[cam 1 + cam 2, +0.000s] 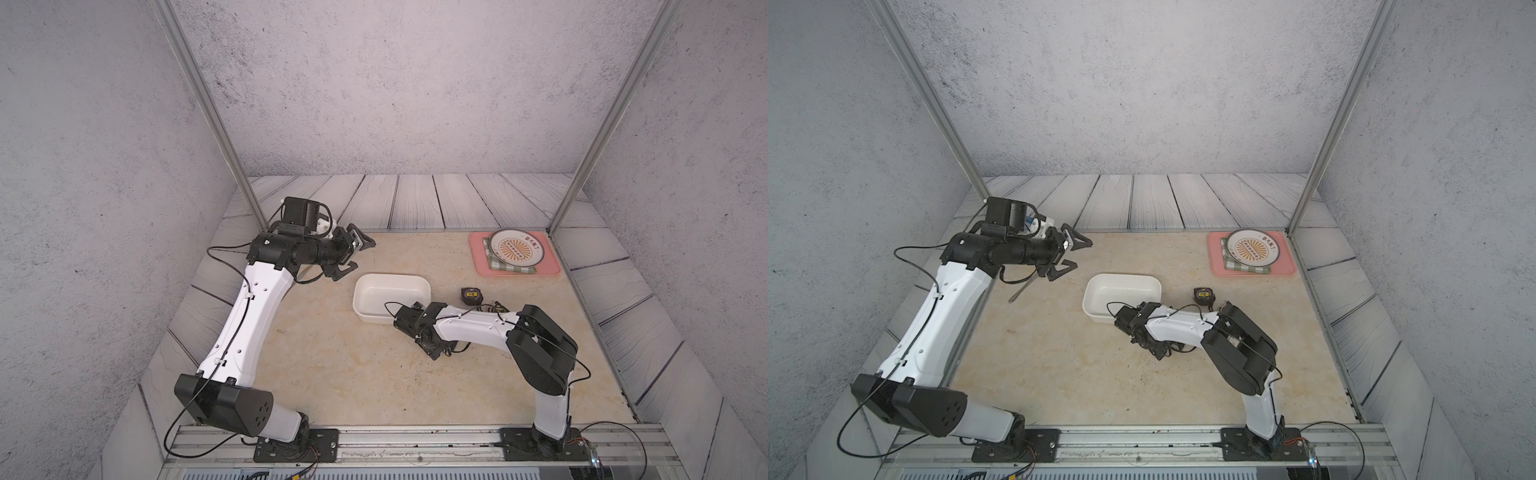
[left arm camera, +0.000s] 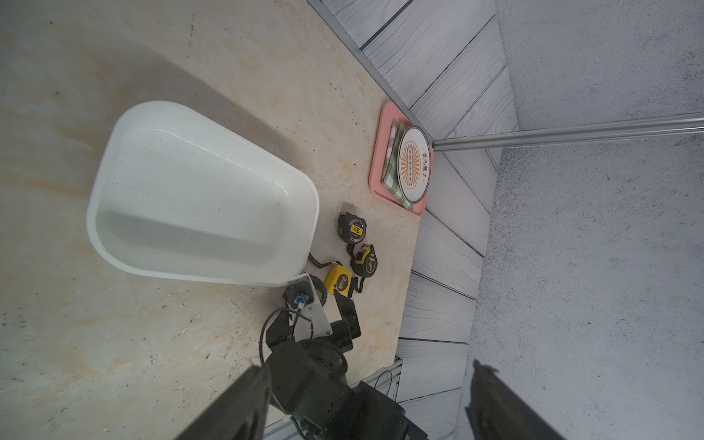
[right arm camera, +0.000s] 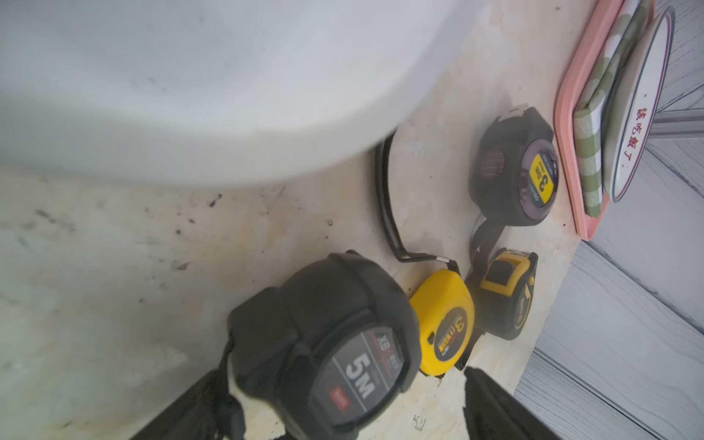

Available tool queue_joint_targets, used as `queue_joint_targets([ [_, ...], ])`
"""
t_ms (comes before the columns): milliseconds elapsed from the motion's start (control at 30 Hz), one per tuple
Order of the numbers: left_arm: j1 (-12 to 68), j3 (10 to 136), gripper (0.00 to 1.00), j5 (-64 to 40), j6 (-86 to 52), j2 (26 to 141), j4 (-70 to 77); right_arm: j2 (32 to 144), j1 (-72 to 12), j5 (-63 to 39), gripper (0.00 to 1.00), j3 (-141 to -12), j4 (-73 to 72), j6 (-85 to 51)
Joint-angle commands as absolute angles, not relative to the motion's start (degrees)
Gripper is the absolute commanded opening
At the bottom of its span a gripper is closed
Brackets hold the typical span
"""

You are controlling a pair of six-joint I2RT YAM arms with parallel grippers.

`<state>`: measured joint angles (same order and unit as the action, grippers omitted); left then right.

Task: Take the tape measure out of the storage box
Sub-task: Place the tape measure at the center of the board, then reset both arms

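The white storage box (image 1: pixel 386 295) (image 1: pixel 1121 293) (image 2: pixel 190 198) stands mid-table with nothing inside. In the right wrist view a black tape measure (image 3: pixel 335 343) marked 5M lies on the table just outside the box wall (image 3: pixel 190 76). My right gripper (image 3: pixel 343 404) is open around it, and a strip of table shows between the casing and one finger (image 3: pixel 495 404). In both top views the forearm hides those jaws. My left gripper (image 1: pixel 353 257) (image 1: pixel 1069 257) (image 2: pixel 365 404) hangs open and empty behind the box's left end.
Three more tape measures lie right of the box: yellow (image 3: pixel 444 324), black-and-yellow (image 3: pixel 506 297), black with a yellow label (image 3: pixel 522 171) (image 1: pixel 471 295). A pink tray (image 1: pixel 548 270) with checked cloth and patterned plate (image 1: pixel 515 247) sits back right by a metal post (image 1: pixel 582 178).
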<state>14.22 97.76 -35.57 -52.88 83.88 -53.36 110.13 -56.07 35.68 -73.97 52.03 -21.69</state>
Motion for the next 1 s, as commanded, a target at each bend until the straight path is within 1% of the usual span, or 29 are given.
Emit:
queue_joint_targets([
  [0,13.56,97.1,0.86,-36.3,-52.09,83.09,-52.73,107.8,-57.85,34.85,0.99,-75.99,56.16,-24.27],
  [100,13.27,97.31,0.88,-36.04,-50.98,83.23,-52.94,103.04,-59.09,32.72,0.99,-77.81,60.19,-26.86],
  [167,13.03,97.64,0.9,-35.32,-49.34,83.45,-53.58,98.0,-59.16,31.78,0.99,-79.46,63.36,-29.67],
  [267,12.83,98.84,0.91,-32.71,-44.26,84.18,-55.82,90.44,-58.36,34.8,0.99,-82.23,66.83,-32.78],
  [367,12.83,98.43,0.92,-27.15,-37.38,83.91,-56.86,83.45,-56.32,41.15,0.99,-82.34,63.94,-30.36],
  [467,12.74,94.31,0.94,-16.84,-29.09,80.91,-53.96,77.51,-50.73,43.82,0.99,-79.79,55.92,-25.11],
  [533,12.5,89.11,0.96,-9.54,-23.04,77.53,-49.73,74.05,-44.68,43.57,0.99,-76.74,49.61,-21.82],
  [567,12.23,85.33,0.98,-5.82,-20.22,75.52,-45.79,72.15,-40.91,42.12,0.99,-74.15,45.68,-19.72],
  [667,10.35,72.98,1.0,1.05,-14.09,69.92,-32.62,67.22,-31.56,38.72,0.99,-64.92,34.29,-14.66],
  [767,9.33,56.41,0.98,9.2,-7.44,65.35,-13.28,61.79,-25.29,37.44,0.99,-49.46,14.65,-6.57],
  [833,8.83,50.41,0.98,13.37,-2.95,64.98,-5.84,59.63,-21.74,35.99,0.99,-40.87,4.18,-4.37],
  [967,8.57,42.04,0.99,16.9,3.07,68.31,6.84,59.36,-15.11,31.67,0.99,-33.23,-4.11,-5.1],
])
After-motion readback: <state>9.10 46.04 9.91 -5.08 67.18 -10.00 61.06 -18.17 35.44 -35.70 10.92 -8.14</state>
